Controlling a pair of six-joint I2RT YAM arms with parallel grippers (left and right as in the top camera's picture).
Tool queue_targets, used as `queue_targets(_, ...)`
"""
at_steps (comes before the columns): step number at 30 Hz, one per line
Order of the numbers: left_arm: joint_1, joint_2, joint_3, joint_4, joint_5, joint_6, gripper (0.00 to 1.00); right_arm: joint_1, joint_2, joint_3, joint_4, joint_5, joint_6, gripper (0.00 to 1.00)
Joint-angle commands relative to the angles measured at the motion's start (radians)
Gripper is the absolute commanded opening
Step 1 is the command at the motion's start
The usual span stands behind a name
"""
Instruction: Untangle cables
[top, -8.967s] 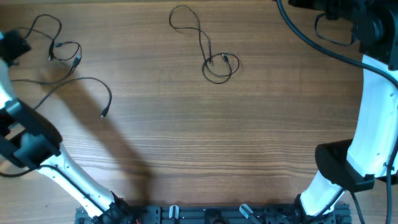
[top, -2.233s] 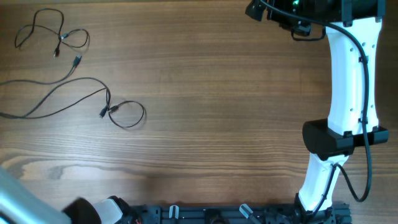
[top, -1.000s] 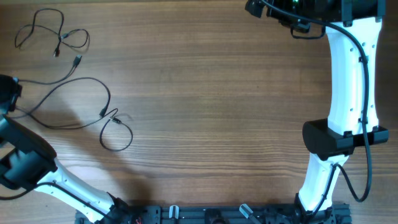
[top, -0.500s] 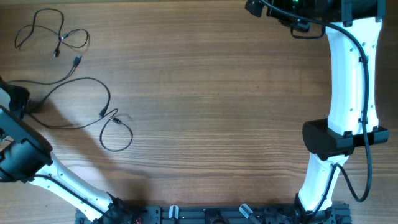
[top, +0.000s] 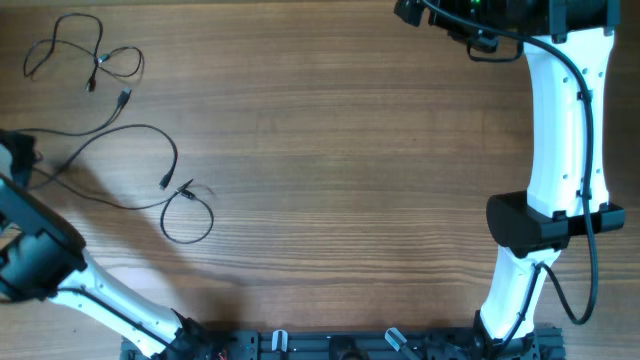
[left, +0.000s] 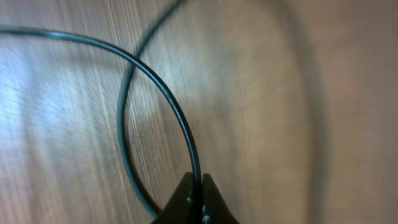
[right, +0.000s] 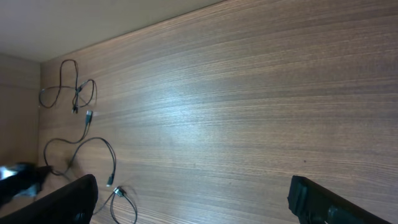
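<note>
On the wooden table (top: 350, 200) all the cables lie at your far left. The right gripper (right: 193, 183) is parked high by the back edge, jaws wide, holding nothing; the left gripper (left: 196, 190) is at the left edge, jaws pinched on the small loop's cable.

Judged partway: the long cable lies open; the small loop (top: 190, 217) sits against its plug end; the top-left bundle (top: 95, 60) crosses itself; you have both left to clear.

Since nine seconds ago: small loop brought over from mid-table; left jaws closed within the last half second.
</note>
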Motion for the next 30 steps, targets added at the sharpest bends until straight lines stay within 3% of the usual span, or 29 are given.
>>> queue_targets(1, 0.028, -0.225, 0.008, -0.009, 0.002, -0.031, 0.04, 0.006, 0.012, -0.002, 0.006, -0.012, 0.01, 1.0)
queue_targets(4, 0.065, -0.311, 0.008, -0.076, 0.001, -0.031, 0.04, 0.006, 0.012, -0.002, 0.006, -0.012, 0.01, 1.0)
queue_targets(7, 0.132, -0.306, 0.001, -0.228, -0.047, -0.166, 0.04, 0.006, 0.012, -0.002, 0.006, -0.012, 0.008, 1.0)
queue_targets(12, 0.222, -0.252, -0.01, -0.26, -0.047, -0.188, 0.04, 0.006, 0.012, -0.002, 0.005, -0.013, -0.014, 1.0)
queue_targets(18, 0.24, -0.143, -0.01, -0.248, -0.047, -0.188, 0.05, 0.006, 0.012, -0.002, -0.003, -0.013, -0.012, 1.0)
queue_targets(19, 0.241, -0.13, -0.01, -0.249, -0.047, -0.188, 0.12, 0.006, 0.012, -0.002, -0.008, -0.013, -0.012, 1.0)
queue_targets(20, 0.242, -0.122, -0.01, -0.25, -0.037, -0.188, 0.45, 0.006, 0.012, -0.002, -0.01, -0.013, -0.012, 1.0)
queue_targets(21, 0.242, -0.121, -0.01, -0.25, -0.012, -0.187, 0.55, 0.006, 0.012, -0.002, -0.009, -0.013, -0.012, 1.0)
queue_targets(22, 0.242, -0.121, -0.009, -0.249, 0.021, -0.187, 0.57, 0.006, 0.012, -0.002, -0.009, -0.014, -0.011, 1.0)
queue_targets(23, 0.242, -0.122, -0.009, -0.248, 0.138, -0.187, 0.63, 0.006, 0.012, -0.002, -0.008, -0.022, -0.009, 1.0)
queue_targets(26, 0.239, -0.122, -0.009, -0.233, 0.481, -0.182, 0.65, 0.014, 0.012, -0.002, -0.01, -0.033, -0.005, 1.0)
queue_targets(30, 0.19, -0.132, -0.009, -0.163, 0.832, 0.018, 0.59, 0.048, 0.014, -0.002, 0.004, -0.032, -0.009, 1.0)
